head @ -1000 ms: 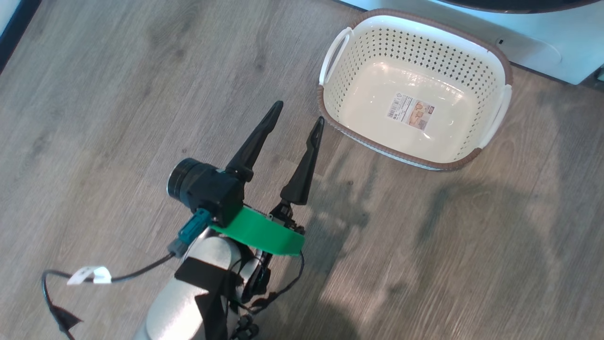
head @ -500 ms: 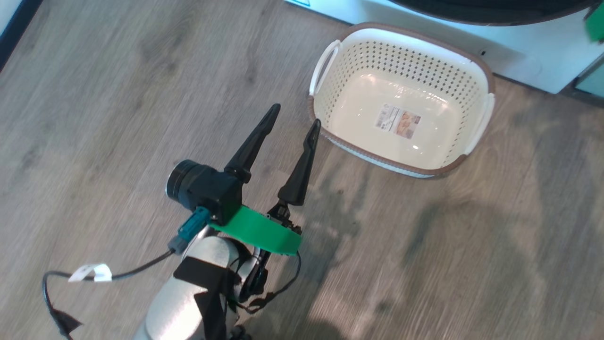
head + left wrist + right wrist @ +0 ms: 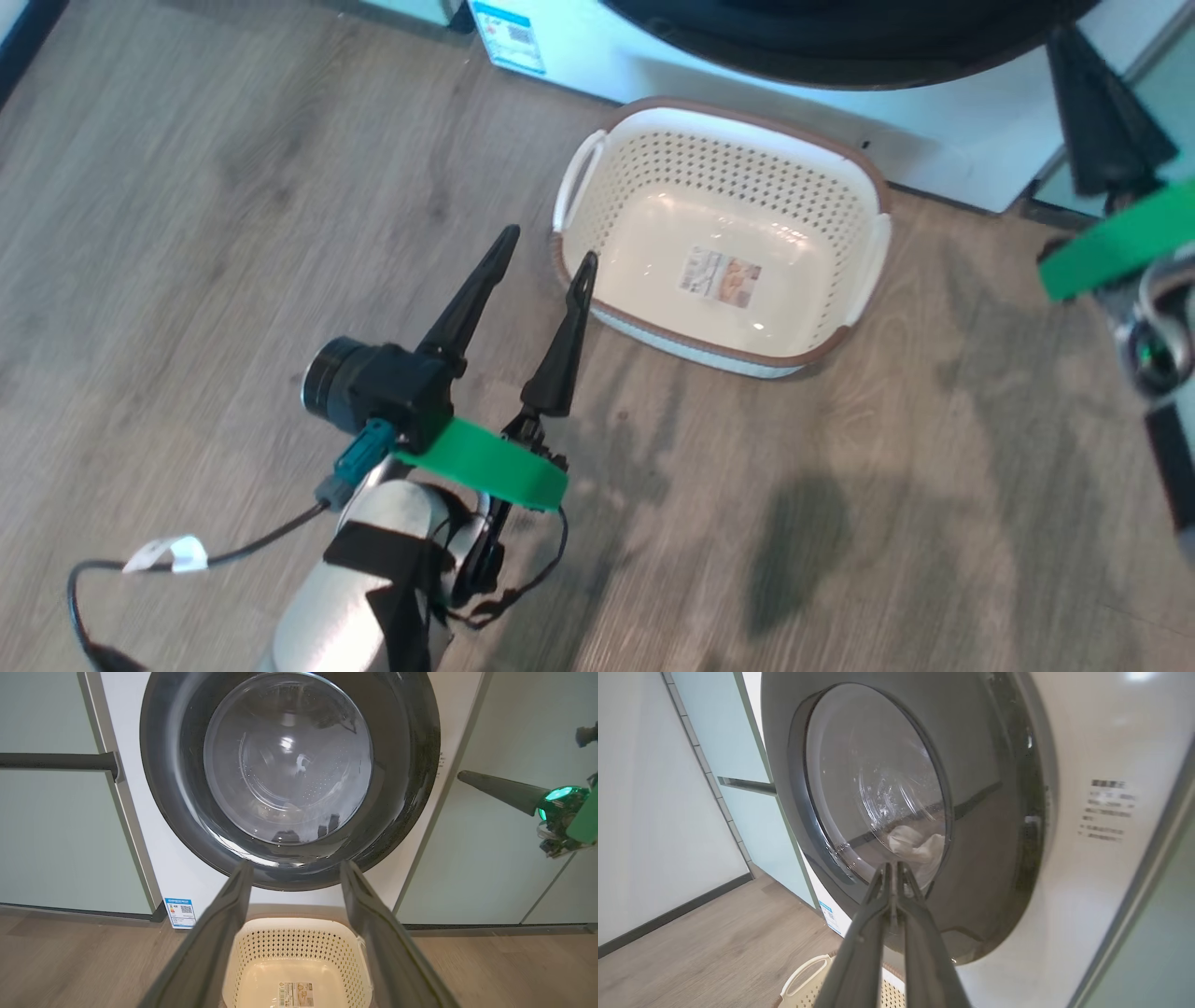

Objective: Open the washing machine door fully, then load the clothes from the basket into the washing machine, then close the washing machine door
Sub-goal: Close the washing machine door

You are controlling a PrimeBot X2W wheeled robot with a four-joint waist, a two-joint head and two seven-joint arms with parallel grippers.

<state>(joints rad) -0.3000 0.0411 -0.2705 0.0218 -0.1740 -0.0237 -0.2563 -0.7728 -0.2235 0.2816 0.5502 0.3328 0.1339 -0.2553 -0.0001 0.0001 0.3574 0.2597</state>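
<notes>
The cream basket [image 3: 644, 177] stands on the floor before the white washing machine [image 3: 943, 159], holding nothing but its label. The washing machine door [image 3: 289, 774] lies flat against the machine's front, its black rim around the glass bowl. Through the glass in the right wrist view I see pale clothes [image 3: 920, 847] inside the drum. My left gripper [image 3: 548, 243] hovers open just left of the basket, nothing between its fingers. My right gripper [image 3: 893, 865] is shut, empty, and points at the lower part of the door [image 3: 878, 788]; in the head view it [image 3: 1060, 37] is at the right of the machine.
Pale mint-green cabinet panels [image 3: 51, 835] flank the machine, with a dark bar handle [image 3: 56, 760] on the left one. A blue sticker [image 3: 509, 37] marks the machine's lower left corner. Wood floor [image 3: 233, 187] stretches to the left of the basket.
The head camera has tilted up, so the basket sits lower in the picture and more of the machine shows. My right gripper has come into the head view at the right.
</notes>
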